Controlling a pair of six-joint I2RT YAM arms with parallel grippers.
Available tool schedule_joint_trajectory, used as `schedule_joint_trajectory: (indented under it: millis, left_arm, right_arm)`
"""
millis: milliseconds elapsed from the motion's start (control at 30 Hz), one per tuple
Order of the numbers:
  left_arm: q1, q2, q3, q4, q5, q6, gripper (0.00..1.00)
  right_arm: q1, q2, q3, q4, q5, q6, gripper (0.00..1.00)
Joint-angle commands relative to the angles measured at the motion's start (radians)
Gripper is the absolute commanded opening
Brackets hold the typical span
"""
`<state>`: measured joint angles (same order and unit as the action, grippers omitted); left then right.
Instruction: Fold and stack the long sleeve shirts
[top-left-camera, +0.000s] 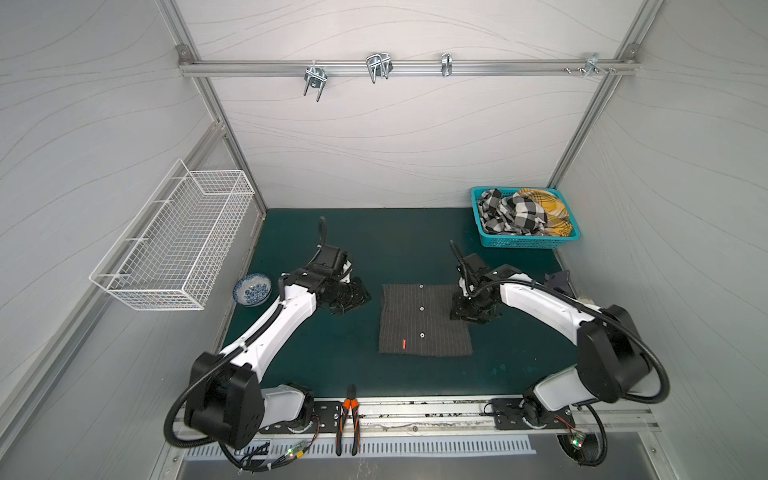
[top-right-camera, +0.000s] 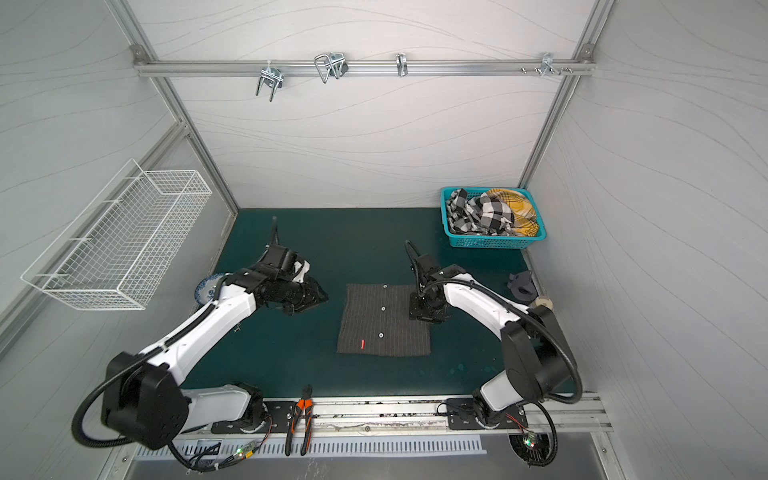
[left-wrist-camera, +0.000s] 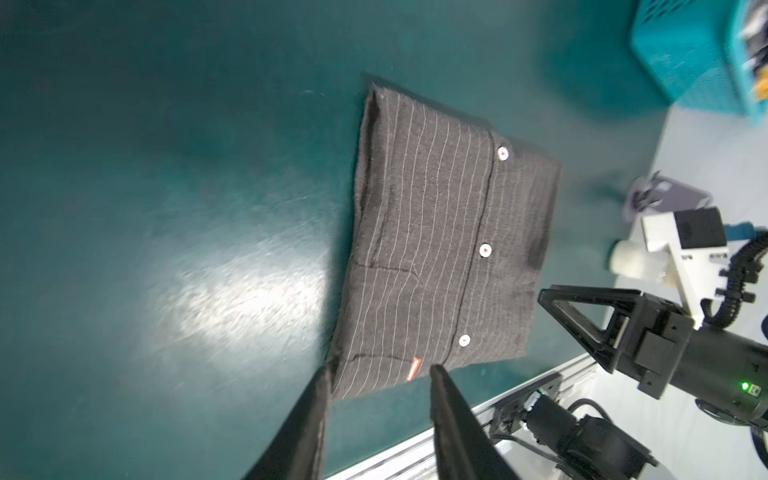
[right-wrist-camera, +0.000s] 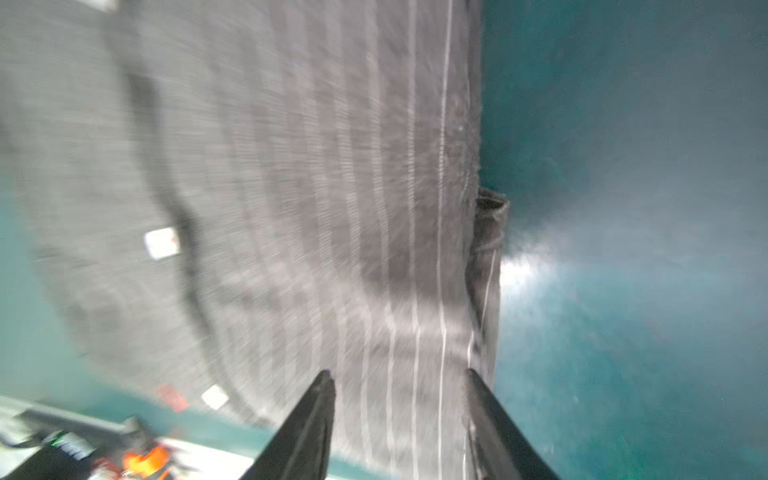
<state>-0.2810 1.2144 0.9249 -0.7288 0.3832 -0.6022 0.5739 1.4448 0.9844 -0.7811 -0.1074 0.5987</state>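
Green mat (top-left-camera: 332, 232) | folded shirt (top-left-camera: 432, 332), button row (top-left-camera: 422, 308) far-to-near, red tag (top-left-camera: 403, 343) at near end | left fingers (left-wrist-camera: 307, 415), right fingers (right-wrist-camera: 307, 415) parted

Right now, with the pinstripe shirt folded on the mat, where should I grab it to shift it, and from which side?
Take the shirt by its left edge, coming in low from the left with the left gripper, whose jaws stand open beside it. That edge is a thick closed fold, so all layers probably lift together; the right edge shows a loose end.
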Motion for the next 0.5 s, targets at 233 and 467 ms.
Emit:
schedule_joint_trajectory:
  millis: [233,467]
  left_arm:
    - [0.086,-0.123,-0.169,-0.025,0.157,-0.084,0.55]
    - [0.089,-0.310,-0.291,0.153,0.075,-0.209,0.58]
  right_arm:
    - [0.023,-0.137,-0.070,-0.009,-0.047,0.062,0.44]
    - [0.050,-0.165,-0.132,0.043,-0.069,0.110,0.34]
